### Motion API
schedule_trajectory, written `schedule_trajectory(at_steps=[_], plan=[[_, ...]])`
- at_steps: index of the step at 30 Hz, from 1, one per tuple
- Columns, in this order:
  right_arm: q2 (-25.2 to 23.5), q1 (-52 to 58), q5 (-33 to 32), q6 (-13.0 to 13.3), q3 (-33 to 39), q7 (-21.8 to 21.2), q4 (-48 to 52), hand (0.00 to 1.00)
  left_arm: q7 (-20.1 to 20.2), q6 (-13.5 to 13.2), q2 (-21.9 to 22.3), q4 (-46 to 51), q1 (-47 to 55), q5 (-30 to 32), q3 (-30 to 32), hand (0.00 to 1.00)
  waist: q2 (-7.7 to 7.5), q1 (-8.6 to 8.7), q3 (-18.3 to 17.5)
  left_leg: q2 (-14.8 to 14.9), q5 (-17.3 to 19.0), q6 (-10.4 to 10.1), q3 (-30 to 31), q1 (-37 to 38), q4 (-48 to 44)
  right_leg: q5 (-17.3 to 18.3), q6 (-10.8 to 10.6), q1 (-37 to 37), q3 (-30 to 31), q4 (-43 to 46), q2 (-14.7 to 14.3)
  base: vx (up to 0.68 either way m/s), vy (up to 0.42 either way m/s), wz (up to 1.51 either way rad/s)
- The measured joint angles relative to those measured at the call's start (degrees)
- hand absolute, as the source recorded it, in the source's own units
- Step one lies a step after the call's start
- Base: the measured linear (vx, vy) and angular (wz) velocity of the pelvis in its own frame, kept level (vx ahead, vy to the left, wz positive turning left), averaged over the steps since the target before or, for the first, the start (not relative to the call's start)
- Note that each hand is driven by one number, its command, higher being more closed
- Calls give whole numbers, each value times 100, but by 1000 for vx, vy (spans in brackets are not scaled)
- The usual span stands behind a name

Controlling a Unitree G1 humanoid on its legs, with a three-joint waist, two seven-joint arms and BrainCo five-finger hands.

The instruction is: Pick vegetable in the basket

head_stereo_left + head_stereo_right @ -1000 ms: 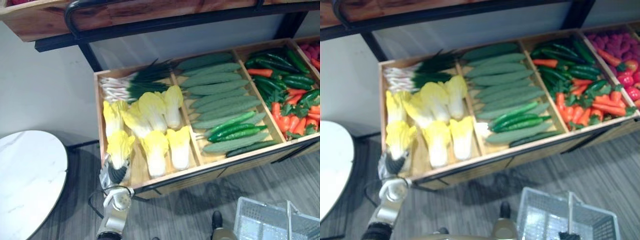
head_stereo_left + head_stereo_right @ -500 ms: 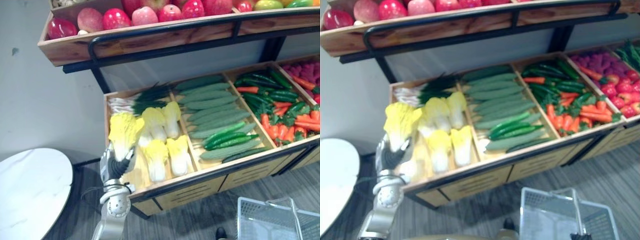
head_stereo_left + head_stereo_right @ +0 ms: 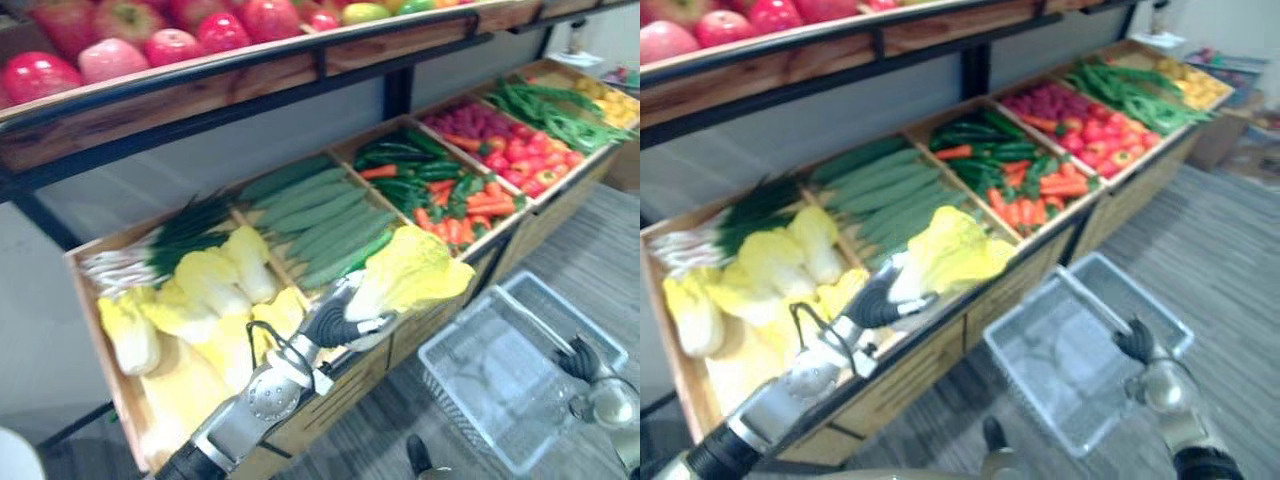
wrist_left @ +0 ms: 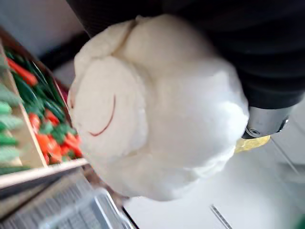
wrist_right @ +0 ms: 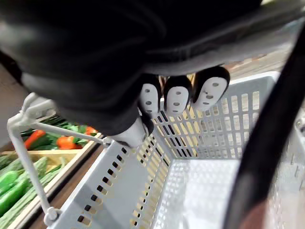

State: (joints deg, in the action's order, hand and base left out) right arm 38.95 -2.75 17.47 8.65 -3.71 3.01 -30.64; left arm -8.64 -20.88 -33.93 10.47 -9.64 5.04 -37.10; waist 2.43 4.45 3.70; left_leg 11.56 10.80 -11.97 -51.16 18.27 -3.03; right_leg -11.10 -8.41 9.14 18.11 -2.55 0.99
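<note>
One cabbage [image 3: 415,272] gripped in the left hand [image 3: 335,322]; right hand [image 3: 580,358] curls round the handle of one basket [image 3: 490,375].

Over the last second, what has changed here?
The left hand, which gripped a cabbage lying in the crate, has lifted it out and carried it to the right, over the crate's front edge, towards the basket. The camera swung right too. The other cabbages stayed put; the right hand holds the empty basket.
</note>
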Motion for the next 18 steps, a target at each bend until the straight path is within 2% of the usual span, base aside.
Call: schedule_trajectory(at_steps=[7,10,14,18], plan=[[383,-747,-137,189,-1303,-348,744,100,1014,-163,-158,-232,-784,-730,-1351,100,45,26,-12,186,224,-212,-895,289,-351,-103,34,119,666,21,-476,-26,-19,-64],[541,-927,-186,268,-1690,-514,1011,100,1271,-151,-176,-506,-1112,-894,-1922,100,72,42,14,210,225,-218,-1171,324,-471,-153,26,188,871,72,-593,6,7,-39],[577,-1122,-196,391,-2126,-692,1100,100,1466,-152,-150,-567,-1262,-896,-2327,100,75,115,40,224,269,-287,-1481,431,-528,-168,3,203,1079,88,-713,-6,19,-30],[718,-1245,-285,421,-2385,-809,1279,100,1619,-146,-91,-905,-1309,-798,-2566,100,7,186,95,204,308,-329,-1741,523,-599,-169,-4,263,1252,181,-804,-13,24,-30]])
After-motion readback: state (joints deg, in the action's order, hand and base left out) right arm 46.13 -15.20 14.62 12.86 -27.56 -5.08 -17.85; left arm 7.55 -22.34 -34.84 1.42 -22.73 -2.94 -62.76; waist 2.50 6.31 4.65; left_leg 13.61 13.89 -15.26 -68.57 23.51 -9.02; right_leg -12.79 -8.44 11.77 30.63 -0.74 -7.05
